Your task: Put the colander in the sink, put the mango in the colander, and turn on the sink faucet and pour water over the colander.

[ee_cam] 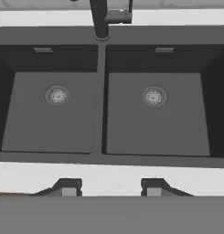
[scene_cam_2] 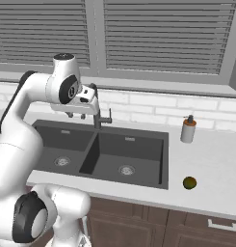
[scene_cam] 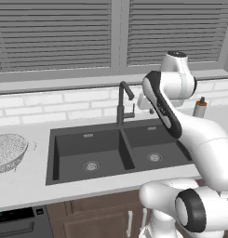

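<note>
Two basins of the sink (ee_cam: 104,155) lie below the claw (ee_cam: 111,188), which hangs released (nothing between its fingers) in front of the faucet (scene_cam: 121,104). Colander (scene_cam: 8,151) sits far left on the counter, mango (scene_cam_2: 189,183) far right.

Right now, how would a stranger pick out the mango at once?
Start at the dark double sink and move to the pale counter on its right. The mango lies alone near the front edge, a small olive-green ball, unlike the upright beige dispenser bottle behind it.

The arm rises and folds forward, its claw (ee_cam: 109,187) pointing down, fingers parted, empty.
</note>
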Motion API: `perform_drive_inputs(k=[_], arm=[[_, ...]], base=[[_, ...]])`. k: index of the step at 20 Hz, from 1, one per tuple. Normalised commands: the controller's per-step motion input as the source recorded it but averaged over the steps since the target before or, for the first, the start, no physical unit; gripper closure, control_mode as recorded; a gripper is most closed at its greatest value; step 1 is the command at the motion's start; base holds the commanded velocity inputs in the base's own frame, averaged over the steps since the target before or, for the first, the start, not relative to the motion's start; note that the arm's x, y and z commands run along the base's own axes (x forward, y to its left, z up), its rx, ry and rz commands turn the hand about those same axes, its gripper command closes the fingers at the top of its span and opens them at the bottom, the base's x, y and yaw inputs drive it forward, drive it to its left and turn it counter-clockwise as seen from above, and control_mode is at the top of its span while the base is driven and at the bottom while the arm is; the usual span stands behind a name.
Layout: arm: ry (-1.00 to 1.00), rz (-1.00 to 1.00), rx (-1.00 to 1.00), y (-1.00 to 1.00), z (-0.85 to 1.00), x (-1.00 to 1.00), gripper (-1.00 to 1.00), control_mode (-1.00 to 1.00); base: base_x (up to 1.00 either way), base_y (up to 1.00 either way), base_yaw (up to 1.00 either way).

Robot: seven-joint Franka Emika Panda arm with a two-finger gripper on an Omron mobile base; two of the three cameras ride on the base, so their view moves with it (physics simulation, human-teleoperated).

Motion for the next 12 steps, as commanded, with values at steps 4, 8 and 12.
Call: perform_drive_inputs(k=[4, 8, 12], arm=[[-0.01, 0.0, 0.0, 0.0, 0.0, -0.23, -1.0, -1.0], [0.0, -0.03, 0.0, 0.47, -0.07, -0.64, -1.0, -1.0], [-0.03, -0.07, 0.01, 0.83, -0.22, -0.75, -1.0, -1.0]], base=[[0.0, 0.0, 0.0], [0.0, 0.0, 0.0], [0.0, 0.0, 0.0]])
